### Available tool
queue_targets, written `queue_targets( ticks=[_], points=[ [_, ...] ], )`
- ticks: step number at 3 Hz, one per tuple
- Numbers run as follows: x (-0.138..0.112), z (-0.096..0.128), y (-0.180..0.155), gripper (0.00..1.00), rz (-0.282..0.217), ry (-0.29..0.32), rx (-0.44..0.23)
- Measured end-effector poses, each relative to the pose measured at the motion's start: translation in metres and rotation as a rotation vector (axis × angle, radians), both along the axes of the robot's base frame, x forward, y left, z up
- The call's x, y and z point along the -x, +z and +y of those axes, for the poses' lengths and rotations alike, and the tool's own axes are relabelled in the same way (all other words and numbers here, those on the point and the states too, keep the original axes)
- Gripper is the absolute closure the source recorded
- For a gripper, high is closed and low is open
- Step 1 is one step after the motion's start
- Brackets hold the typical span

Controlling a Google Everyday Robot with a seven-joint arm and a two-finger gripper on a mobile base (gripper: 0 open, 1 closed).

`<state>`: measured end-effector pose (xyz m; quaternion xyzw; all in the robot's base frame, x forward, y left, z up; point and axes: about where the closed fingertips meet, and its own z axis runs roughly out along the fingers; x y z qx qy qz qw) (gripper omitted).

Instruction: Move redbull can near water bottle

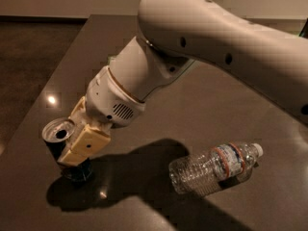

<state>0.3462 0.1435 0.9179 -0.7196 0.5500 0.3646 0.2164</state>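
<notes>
The redbull can (57,133), dark blue with a silver open top, is held slightly tilted at the left of the dark table (202,100). My gripper (68,141) is down at the can, with one cream finger (85,142) in front of it and the other behind it, both against its sides, so it is shut on the can. The water bottle (214,167), clear and crinkled with a white cap and a red-edged label, lies on its side to the right of the can, well apart from it. My big white arm reaches in from the upper right.
The table's left edge (43,105) runs close to the can, with dark floor beyond it. A sliver of something green (304,29) shows at the right border behind the arm.
</notes>
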Motion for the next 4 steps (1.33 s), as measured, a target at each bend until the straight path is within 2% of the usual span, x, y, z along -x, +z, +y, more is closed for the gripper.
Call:
queue_targets(
  ticks=[1,2,3,4],
  points=[
    [-0.015,-0.005,0.009,1.0,0.008,-0.024,-0.015],
    [-0.068,-0.039,0.029,1.0,-0.024,-0.098,-0.033],
    [-0.09,-0.067,0.04,1.0,-0.051,-0.137,-0.03],
    [-0.087,-0.099,0.047,1.0,-0.069,-0.15,-0.009]
  ],
)
